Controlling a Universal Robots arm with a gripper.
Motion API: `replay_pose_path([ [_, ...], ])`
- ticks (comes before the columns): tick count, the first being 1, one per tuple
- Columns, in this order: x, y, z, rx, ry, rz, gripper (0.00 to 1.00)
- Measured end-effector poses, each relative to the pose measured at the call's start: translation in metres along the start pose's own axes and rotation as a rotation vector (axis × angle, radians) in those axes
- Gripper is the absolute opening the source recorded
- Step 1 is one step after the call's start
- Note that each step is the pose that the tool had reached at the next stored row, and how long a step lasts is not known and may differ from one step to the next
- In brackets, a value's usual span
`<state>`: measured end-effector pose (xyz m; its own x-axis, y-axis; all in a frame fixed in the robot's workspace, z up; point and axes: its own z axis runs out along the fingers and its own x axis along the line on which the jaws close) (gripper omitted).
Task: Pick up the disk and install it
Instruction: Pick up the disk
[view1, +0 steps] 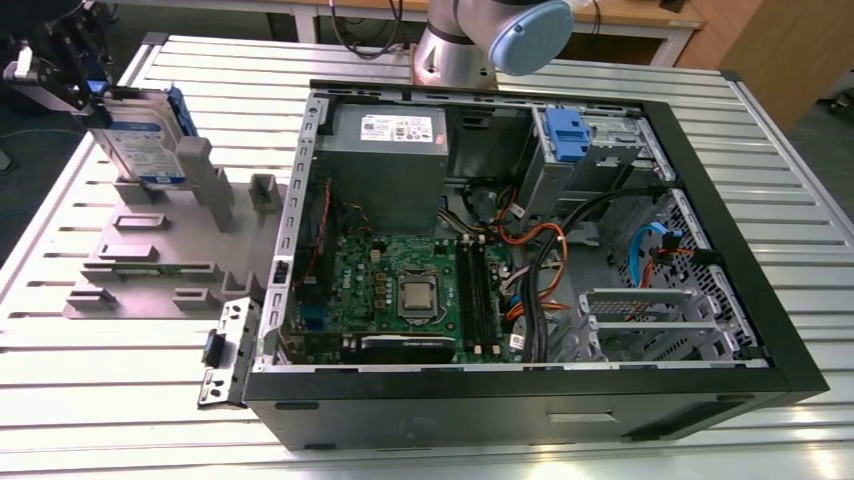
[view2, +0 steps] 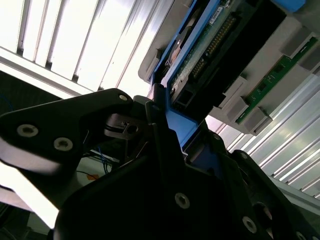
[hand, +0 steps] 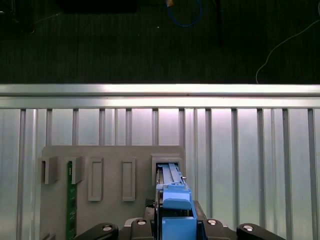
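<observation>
- Gripper (view1: 83, 85), upper left of the exterior view: clenched on the blue rail at the top edge of the disk (view1: 140, 135).
- The disk stands on edge, slightly tilted, label side facing the camera. Its lower end sits in a slot of the grey holder (view1: 147, 265). In the first wrist view the far end is inside the slot mouth.
- The same holder carries a green circuit board strip (hand: 70, 200) in another slot, with two slots between it and the disk.
- The holder lies on the slatted metal table (view1: 120, 380), just beside the open computer case (view1: 747, 330).
- Inside the case, left to right: power supply (view1: 387, 165) at upper left, motherboard (view1: 387, 270) below it, cable bundle (view1: 534, 245) at centre.
- A blue latch (view1: 566, 135) sits at the drive bay in the upper right of the case, well apart from the disk.
</observation>
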<state>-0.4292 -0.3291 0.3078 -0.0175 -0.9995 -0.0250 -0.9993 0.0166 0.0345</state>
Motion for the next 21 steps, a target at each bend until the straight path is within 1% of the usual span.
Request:
replay_pose_path([
  [9,-0.0001,0.0002,-0.0051,0.0001,0.0,0.0,0.36],
  [21,-0.0002,0.0003,-0.0074,-0.0001,0.0001,0.0,0.36],
])
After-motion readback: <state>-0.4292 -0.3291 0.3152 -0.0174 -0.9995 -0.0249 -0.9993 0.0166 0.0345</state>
